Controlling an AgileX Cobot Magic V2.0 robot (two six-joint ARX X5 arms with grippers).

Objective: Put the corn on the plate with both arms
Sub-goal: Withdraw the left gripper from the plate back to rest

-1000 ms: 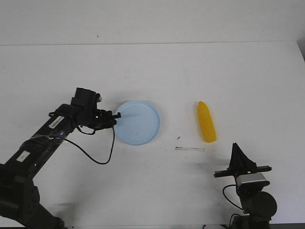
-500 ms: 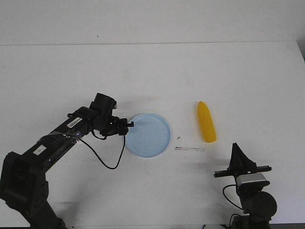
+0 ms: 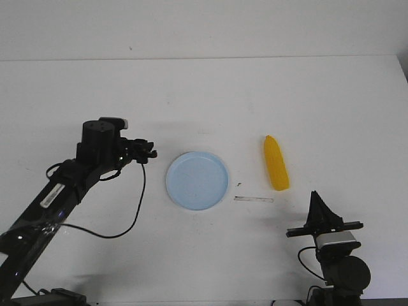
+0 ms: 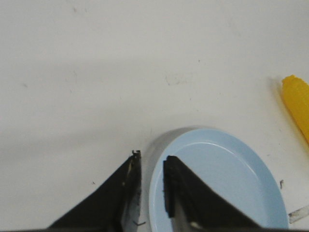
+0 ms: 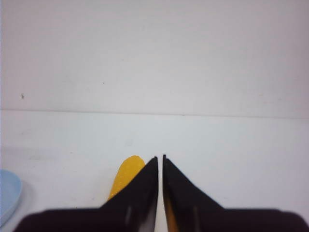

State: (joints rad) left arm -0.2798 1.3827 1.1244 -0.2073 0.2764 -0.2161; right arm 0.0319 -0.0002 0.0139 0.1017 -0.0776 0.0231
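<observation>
Front view: plate flat on white desk, approx. centre. Corn lies on desk to plate's right, well apart, not on plate. Left gripper near plate's left rim, no contact. Right gripper at near edge, below corn.

Left wrist view: left gripper slightly parted, holding nothing; plate just beside fingertips.

Right wrist view: right gripper pressed together, empty; corn behind it.
</observation>
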